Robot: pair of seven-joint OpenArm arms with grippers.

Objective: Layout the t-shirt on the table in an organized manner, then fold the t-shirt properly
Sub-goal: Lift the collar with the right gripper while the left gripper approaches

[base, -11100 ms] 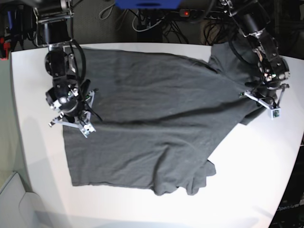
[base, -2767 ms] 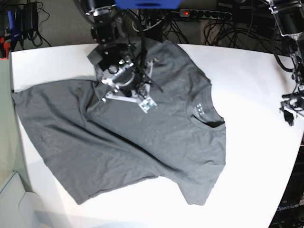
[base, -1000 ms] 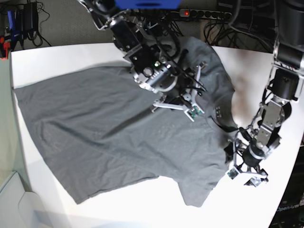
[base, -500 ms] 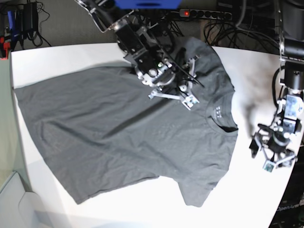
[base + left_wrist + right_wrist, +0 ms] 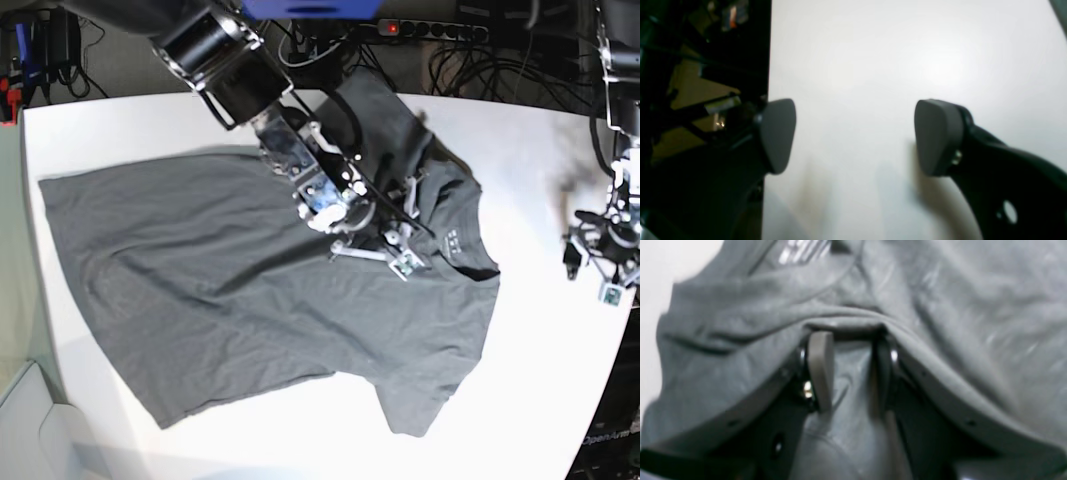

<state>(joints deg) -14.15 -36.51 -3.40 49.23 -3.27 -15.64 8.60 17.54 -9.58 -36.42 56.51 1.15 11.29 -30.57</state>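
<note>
Surface: white table (image 5: 540, 380), curved along its edge, with dark cables and equipment behind its far side.
T-shirt: dark grey t-shirt (image 5: 220, 290) spread over most of the table in the base view, collar toward that view's right, hem toward its left, one sleeve pointing to the near edge.
Collar tag: small light tag (image 5: 456, 241) inside the neckline, just beside the right gripper.
Right gripper: right gripper (image 5: 385, 225) sits on the shoulder area next to the collar; in the right wrist view its fingers (image 5: 820, 373) stand a narrow gap apart with a raised fold of shirt cloth draped over and between them. Whether the cloth is firmly pinched cannot be told.
Left gripper: left gripper (image 5: 853, 135) is spread wide with nothing between its pads, above bare table near the edge, well apart from the t-shirt.
</note>
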